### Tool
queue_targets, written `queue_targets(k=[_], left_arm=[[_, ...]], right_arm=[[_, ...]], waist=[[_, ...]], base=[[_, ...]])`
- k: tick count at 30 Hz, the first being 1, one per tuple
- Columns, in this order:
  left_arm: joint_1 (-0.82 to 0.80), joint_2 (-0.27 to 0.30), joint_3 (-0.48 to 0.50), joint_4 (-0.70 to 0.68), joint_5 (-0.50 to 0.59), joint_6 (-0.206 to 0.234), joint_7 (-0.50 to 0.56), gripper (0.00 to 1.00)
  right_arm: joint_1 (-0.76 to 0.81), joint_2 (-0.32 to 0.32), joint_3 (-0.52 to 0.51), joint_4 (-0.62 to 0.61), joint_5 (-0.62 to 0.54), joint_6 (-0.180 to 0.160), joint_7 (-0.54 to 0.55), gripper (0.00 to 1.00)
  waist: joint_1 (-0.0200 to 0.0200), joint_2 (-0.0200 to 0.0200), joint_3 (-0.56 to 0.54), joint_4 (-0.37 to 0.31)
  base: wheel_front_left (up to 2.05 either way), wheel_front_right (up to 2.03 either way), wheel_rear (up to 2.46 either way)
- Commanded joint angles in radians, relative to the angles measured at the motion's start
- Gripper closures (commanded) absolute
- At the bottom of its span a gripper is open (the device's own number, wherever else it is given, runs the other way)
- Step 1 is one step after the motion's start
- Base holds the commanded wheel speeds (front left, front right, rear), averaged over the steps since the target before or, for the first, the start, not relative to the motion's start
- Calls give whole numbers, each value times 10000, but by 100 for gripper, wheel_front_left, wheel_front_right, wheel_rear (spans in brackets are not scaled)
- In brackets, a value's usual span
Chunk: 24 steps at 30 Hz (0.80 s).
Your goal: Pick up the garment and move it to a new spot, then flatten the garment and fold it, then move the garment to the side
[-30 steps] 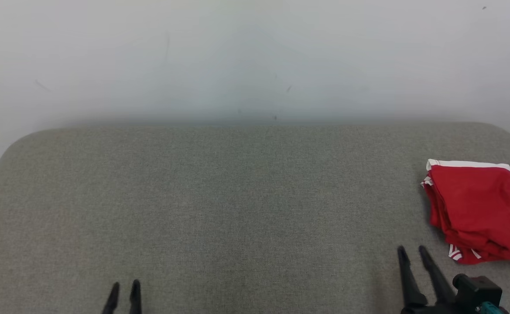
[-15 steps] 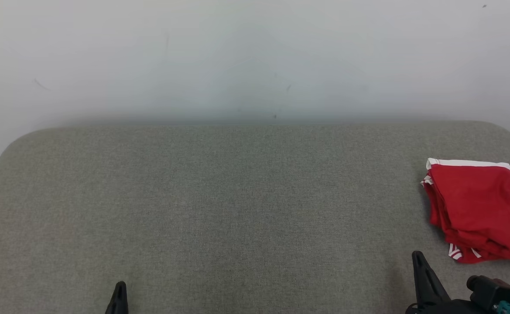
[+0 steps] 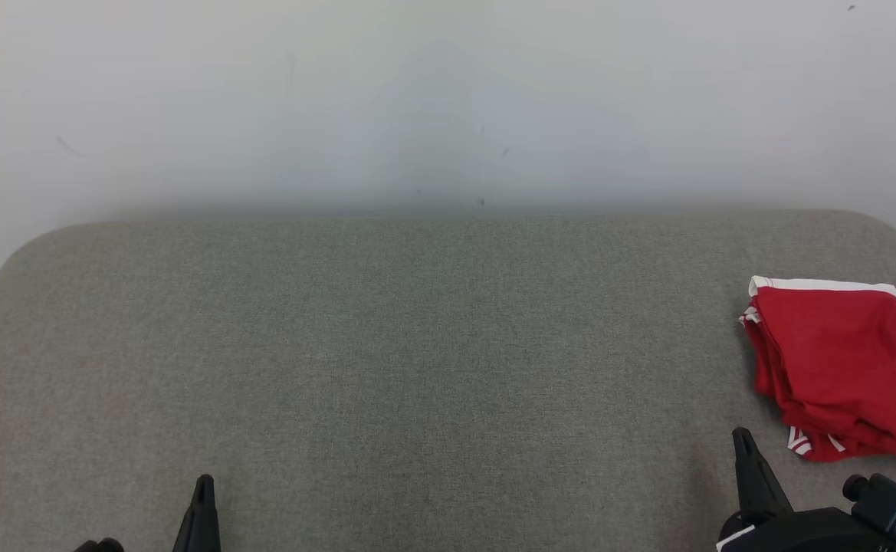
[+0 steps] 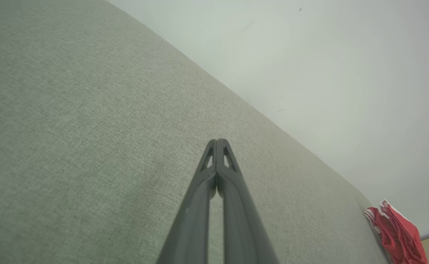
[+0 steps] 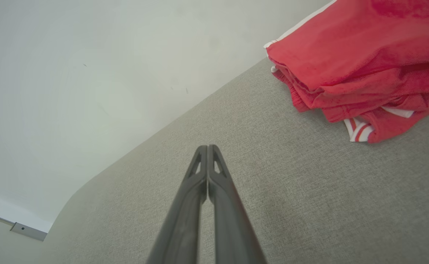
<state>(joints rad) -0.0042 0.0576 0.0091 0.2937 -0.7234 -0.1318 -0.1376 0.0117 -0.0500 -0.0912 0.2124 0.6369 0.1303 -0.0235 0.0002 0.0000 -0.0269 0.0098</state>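
Two grippers sit along the bottom edge of your head view, and both are closed with nothing between their fingers. Your left gripper (image 3: 204,484) pokes up at the lower left as a single dark point. In the left wrist view its two fingers meet tip to tip at the centre of the frame, above the grey fabric surface (image 3: 417,345). Your right gripper (image 3: 741,437) rises at the lower right as one dark spike, with its black wrist block (image 3: 877,498) in the bottom right corner. In the right wrist view its fingers press together at the tips, leaving only a thin slit lower down. Neither gripper touches the fabric.

Your red garment (image 3: 846,360) lies on the surface at the right edge of the head view, at middle height and partly cut off by the frame. It is folded into a layered bundle, with a white band along its upper edge and small white stripes showing at its lower left corner. It sits up and to the right of the right gripper's tip, near but apart. In the right wrist view it takes the upper right corner, its stacked edges facing the fingers. In the left wrist view it is a small red shape at the lower right, well apart from the left gripper. A pale wall (image 3: 417,100) spans the top of the head view.
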Motion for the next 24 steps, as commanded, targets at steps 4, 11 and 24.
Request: queue_targets(k=[4,11,24], left_arm=[[-413,2,92,-38,-708,6,186,100],[-645,-6,157,60,-1584,6,435,100],[-1032,-20,264,228,-3089,8,862,100]], right_arm=[[-386,-10,-82,-42,758,2,107,100],[-555,-10,-161,62,1729,3,249,100],[-856,-8,-298,246,3337,4,501,100]], waist=[[-1,0,12,-4],[-1,0,33,-11],[-1,0,73,-24]], base=[[0,0,0],[0,0,0],[0,0,0]])
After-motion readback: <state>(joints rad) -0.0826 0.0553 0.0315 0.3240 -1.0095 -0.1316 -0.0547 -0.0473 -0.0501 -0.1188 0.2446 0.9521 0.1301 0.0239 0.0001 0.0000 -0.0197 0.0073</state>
